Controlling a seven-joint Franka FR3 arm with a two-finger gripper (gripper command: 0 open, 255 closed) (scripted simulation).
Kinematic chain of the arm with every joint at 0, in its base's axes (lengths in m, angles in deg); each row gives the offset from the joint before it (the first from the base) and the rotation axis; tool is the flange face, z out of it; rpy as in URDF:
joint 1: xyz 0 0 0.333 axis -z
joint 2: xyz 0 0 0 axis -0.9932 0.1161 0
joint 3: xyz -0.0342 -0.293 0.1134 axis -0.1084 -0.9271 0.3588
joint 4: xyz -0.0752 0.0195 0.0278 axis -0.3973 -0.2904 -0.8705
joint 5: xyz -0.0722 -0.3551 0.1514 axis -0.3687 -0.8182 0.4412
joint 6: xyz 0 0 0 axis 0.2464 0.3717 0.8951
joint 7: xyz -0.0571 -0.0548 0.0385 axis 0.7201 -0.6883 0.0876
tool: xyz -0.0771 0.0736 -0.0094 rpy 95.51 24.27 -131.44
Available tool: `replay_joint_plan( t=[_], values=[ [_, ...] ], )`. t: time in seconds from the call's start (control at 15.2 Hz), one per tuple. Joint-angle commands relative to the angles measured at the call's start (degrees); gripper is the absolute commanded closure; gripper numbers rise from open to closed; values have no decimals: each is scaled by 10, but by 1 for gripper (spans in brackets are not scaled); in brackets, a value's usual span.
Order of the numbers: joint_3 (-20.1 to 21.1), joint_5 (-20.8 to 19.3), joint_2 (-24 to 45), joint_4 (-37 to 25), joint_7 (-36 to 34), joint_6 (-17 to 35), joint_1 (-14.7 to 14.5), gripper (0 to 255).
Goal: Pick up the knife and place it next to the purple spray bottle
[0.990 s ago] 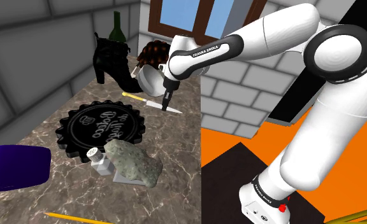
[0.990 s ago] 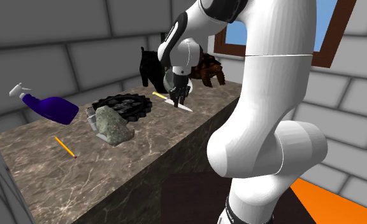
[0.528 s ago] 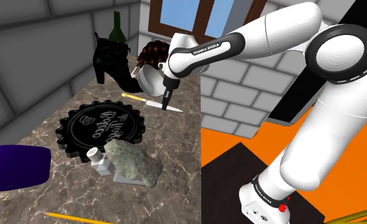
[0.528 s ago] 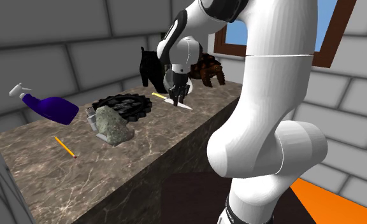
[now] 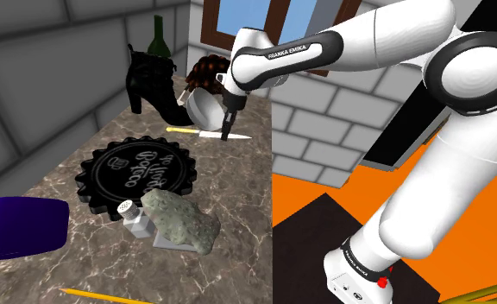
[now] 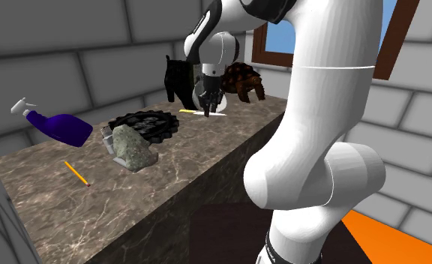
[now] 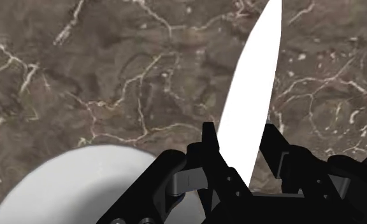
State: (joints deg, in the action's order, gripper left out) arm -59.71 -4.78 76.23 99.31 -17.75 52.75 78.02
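The black tool [image 5: 228,131] is clenched on the knife [image 7: 255,83], its fingers pinching the white blade partway along. In the shoulder view the yellow handle points to 9 o'clock and the tip to 3 o'clock, close to the edge of the marble surface [image 6: 192,165]. A white bowl [image 5: 200,107] sits just at 11 o'clock of the tool. A black cap [image 5: 139,171] lies at 7 o'clock of the knife, with bare marble between the cap and the edge. In the second exterior view the purple spray bottle [image 6: 63,127] lies at 9 o'clock, well apart from the knife, past a rock [image 6: 132,148]. Open marble surrounds a pencil [image 6: 77,173] at 5 o'clock of the bottle.
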Motion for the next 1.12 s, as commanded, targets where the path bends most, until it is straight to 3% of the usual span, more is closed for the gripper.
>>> replay_joint_plan(
  t=[0.0, 1.06],
  values=[
    [0, 1, -8, -7, -1, -15, 0, 255],
    [-1, 2, -45, -88, -8, -132, 2, 255]
  ],
)
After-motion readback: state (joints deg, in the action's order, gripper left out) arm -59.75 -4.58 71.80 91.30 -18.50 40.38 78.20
